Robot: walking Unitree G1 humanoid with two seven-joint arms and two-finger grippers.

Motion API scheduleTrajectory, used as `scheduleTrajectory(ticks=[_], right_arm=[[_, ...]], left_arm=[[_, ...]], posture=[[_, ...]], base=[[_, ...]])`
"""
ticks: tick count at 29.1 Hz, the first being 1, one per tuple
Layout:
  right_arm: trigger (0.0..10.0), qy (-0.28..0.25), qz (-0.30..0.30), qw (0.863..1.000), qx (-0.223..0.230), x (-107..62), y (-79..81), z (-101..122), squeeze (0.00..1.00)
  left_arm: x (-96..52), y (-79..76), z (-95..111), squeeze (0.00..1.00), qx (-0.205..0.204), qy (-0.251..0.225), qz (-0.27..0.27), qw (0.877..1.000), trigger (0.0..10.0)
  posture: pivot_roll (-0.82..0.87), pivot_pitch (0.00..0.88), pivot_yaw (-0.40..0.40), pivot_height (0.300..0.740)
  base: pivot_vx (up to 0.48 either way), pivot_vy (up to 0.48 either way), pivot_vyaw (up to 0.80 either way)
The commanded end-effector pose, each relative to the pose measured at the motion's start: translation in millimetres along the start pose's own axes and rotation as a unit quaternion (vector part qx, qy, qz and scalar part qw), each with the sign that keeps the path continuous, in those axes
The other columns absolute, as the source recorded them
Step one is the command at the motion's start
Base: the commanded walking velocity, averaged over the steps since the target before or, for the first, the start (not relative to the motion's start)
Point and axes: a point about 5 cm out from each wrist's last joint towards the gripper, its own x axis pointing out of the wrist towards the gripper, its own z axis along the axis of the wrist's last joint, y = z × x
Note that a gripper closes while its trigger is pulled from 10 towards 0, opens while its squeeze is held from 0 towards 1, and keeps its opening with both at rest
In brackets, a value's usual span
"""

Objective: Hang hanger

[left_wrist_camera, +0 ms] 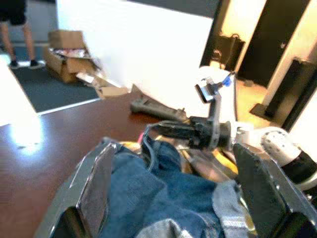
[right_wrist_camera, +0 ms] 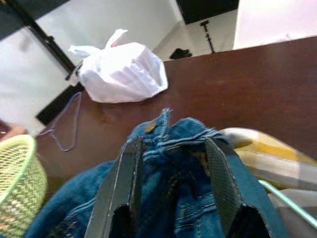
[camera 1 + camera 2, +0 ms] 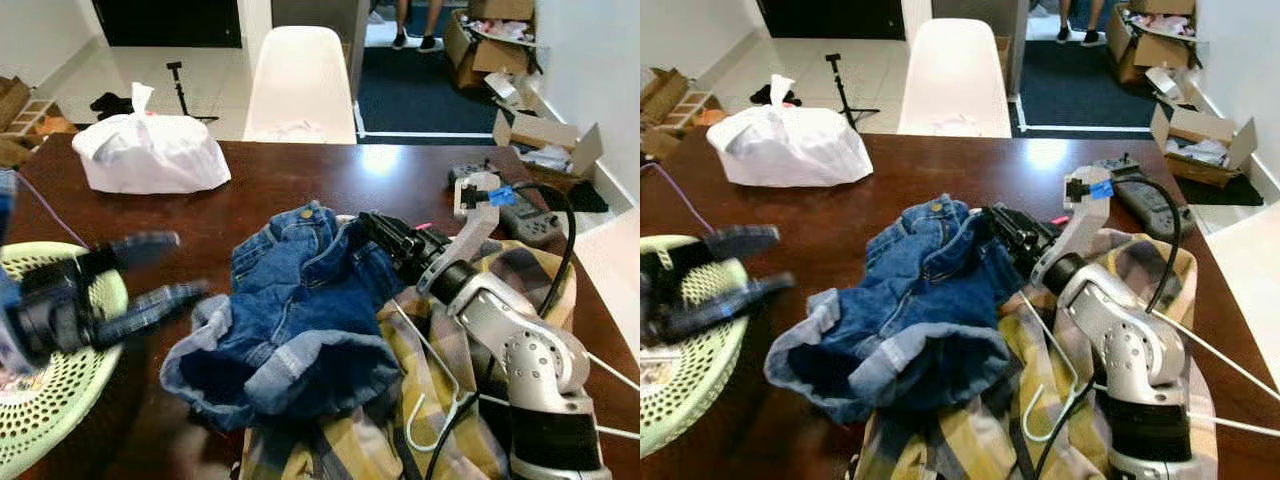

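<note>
A pale green wire hanger (image 3: 437, 362) lies on a yellow plaid shirt (image 3: 545, 275) at the table's right, its hook (image 3: 1035, 415) pointing toward me. Blue denim shorts (image 3: 300, 310) are heaped in the middle, partly over the shirt. My right gripper (image 3: 370, 225) reaches in low from the right. It is open, its two fingers set either side of the shorts' waistband (image 2: 171, 141), a short way from the hanger (image 2: 282, 198). My left gripper (image 3: 185, 265) hovers open and blurred at the left, above the basket, nothing between its fingers (image 1: 96, 183).
A green perforated basket (image 3: 40, 400) sits at the near left corner of the brown table (image 3: 280, 180). A knotted white plastic bag (image 3: 150, 150) lies at the back left, a grey controller (image 3: 520, 215) at the back right. Beyond are a white chair (image 3: 300, 80), cardboard boxes (image 3: 545, 135) and a person's legs (image 3: 415, 25).
</note>
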Motion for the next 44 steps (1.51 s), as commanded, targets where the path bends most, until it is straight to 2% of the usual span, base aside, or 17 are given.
scheduleTrajectory(ticks=[1, 2, 5, 6, 7, 8, 9, 11, 16, 18, 20, 22, 24, 29, 33, 34, 44], right_arm=[[10.0, 0.006, -0.002, 1.0, -0.008, 0.2, -1.0, -3, 0.0], [10.0, 0.014, -0.012, 0.999, -0.043, 2.8, -4.6, -3, 0.0], [10.0, 0.014, -0.012, 0.999, -0.043, 2.8, -4.6, -3, 0.0], [10.0, 0.017, -0.009, 0.997, -0.079, 6.1, -9.1, 1, 1.0], [10.0, 0.017, -0.012, 0.992, -0.124, 9.4, -19.3, 9, 1.0], [10.0, 0.018, -0.014, 0.988, -0.154, 10.9, -27.1, 16, 1.0], [10.0, 0.018, -0.014, 0.988, -0.154, 10.9, -27.1, 16, 1.0], [10.0, 0.021, -0.016, 0.979, -0.201, 5.7, -43.6, 33, 1.0], [10.0, 0.032, -0.011, 0.974, -0.226, -3.0, -54.3, 42, 1.0], [10.0, 0.077, 0.046, 0.966, -0.243, -21.8, -60.7, 43, 1.0], [10.0, 0.129, 0.116, 0.954, -0.244, -38.3, -59.2, 35, 1.0], [10.0, 0.129, 0.116, 0.954, -0.244, -38.3, -59.2, 35, 1.0], [10.0, 0.168, 0.177, 0.942, -0.228, -46.5, -54.1, 24, 1.0], [10.0, 0.186, 0.187, 0.938, -0.227, -41.4, -54.0, 15, 1.0], [10.0, 0.178, 0.127, 0.946, -0.238, -22.1, -62.8, 11, 0.99], [10.0, 0.173, 0.112, 0.95, -0.233, -16.5, -65.0, 10, 0.0], [10.0, 0.182, 0.11, 0.955, -0.205, -6.8, -63.9, 8, 0.0]], left_arm=[[-1.5, 0.1, -1, 1.0, -0.008, -0.006, 0.003, 1.0, 10.0], [-0.5, 5.9, -5, 1.0, -0.004, -0.005, 0.027, 1.0, 10.0], [-0.5, 5.9, -5, 1.0, -0.004, -0.005, 0.027, 1.0, 10.0], [-0.6, 19.9, -12, 1.0, 0.003, 0.004, 0.085, 0.996, 10.0], [-2.8, 38.9, -19, 0.0, 0.002, 0.008, 0.161, 0.987, 10.0], [-4.9, 51.8, -24, 0.0, 0.002, 0.012, 0.214, 0.977, 10.0], [-4.9, 51.8, -24, 0.0, 0.002, 0.012, 0.214, 0.977, 10.0], [-7.6, 65.3, -30, 0.0, -0.002, 0.014, 0.266, 0.964, 10.0], [-7.1, 66.2, -32, 0.0, -0.004, 0.016, 0.269, 0.963, 10.0], [-3.3, 65.3, -36, 0.0, -0.014, 0.013, 0.262, 0.965, 10.0], [0.2, 64.8, -38, 0.0, -0.022, 0.011, 0.255, 0.967, 10.0], [0.2, 64.8, -38, 0.0, -0.022, 0.011, 0.255, 0.967, 10.0], [3.9, 64.7, -41, 0.0, -0.022, 0.009, 0.253, 0.967, 10.0], [7.3, 64.7, -42, 0.0, -0.02, 0.006, 0.254, 0.967, 10.0], [11.1, 63.2, -43, 0.0, -0.02, 0.001, 0.251, 0.968, 10.0], [12.1, 62.2, -44, 0.0, -0.02, 0.001, 0.25, 0.968, 10.0], [17.6, 56.5, -47, 0.0, -0.027, -0.001, 0.239, 0.971, 10.0]], posture=[[0.07, 0.16, -0.018, 0.74], [0.07, 0.157, -0.016, 0.74], [0.07, 0.157, -0.016, 0.74], [0.07, 0.152, -0.017, 0.74], [0.07, 0.15, -0.019, 0.74], [0.07, 0.15, -0.019, 0.74], [0.07, 0.15, -0.019, 0.74], [0.07, 0.148, -0.021, 0.74], [0.07, 0.147, -0.021, 0.74], [0.06, 0.145, -0.02, 0.74], [0.05, 0.142, -0.021, 0.74], [0.05, 0.142, -0.021, 0.74], [0.05, 0.139, -0.021, 0.74], [0.05, 0.136, -0.023, 0.74], [0.06, 0.136, -0.026, 0.74], [0.06, 0.137, -0.027, 0.74], [0.06, 0.146, -0.027, 0.74]], base=[[0.0, 0.0, 0.0], [0.0, 0.0, 0.0], [0.0, 0.0, 0.0], [0.0, 0.0, 0.0], [0.0, 0.0, 0.0], [0.0, 0.0, 0.0], [0.0, 0.0, 0.0], [0.0, 0.0, 0.0], [0.0, 0.0, 0.0], [0.0, 0.0, 0.0], [0.0, 0.0, 0.0], [0.0, 0.0, 0.0], [0.0, 0.0, 0.0], [0.0, 0.0, 0.0], [0.0, 0.0, 0.0], [0.0, 0.0, 0.0], [0.0, 0.0, 0.0]])
